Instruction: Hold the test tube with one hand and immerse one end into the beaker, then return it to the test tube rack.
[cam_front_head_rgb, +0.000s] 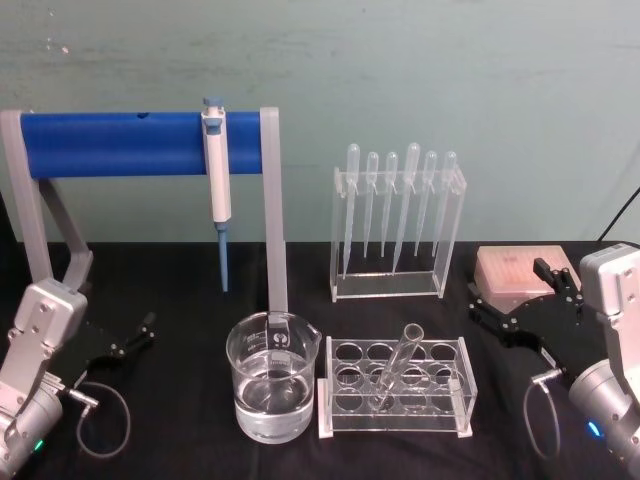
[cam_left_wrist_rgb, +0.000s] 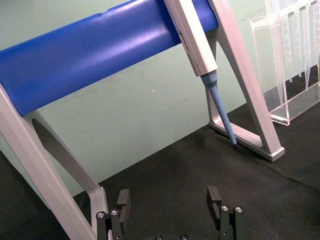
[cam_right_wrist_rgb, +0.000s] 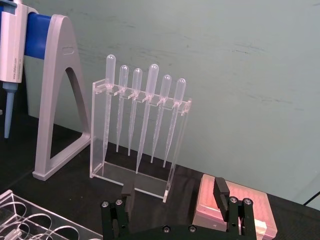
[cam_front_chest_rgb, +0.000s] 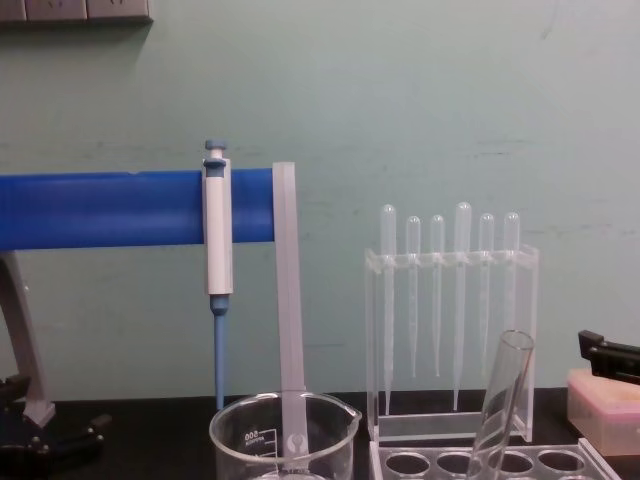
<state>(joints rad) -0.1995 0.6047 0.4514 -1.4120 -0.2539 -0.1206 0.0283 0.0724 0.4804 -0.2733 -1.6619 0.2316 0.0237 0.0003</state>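
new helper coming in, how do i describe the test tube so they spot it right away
Find the wide glass beaker holding clear liquid at the table's front, then the clear multi-hole rack just to its right. The test tube leans tilted in that rack: one plain, wide glass tube, unlike the thin bulb-topped pipettes hanging behind.

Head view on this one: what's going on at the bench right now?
Nothing is being handled yet. The test tube leans tilted in the clear rack, untouched, just right of the beaker, which holds clear liquid. The left pincer sits open and empty at the table's left side; the right pincer is open and empty at the right, near a pink box. The dip into the beaker has not yet begun.
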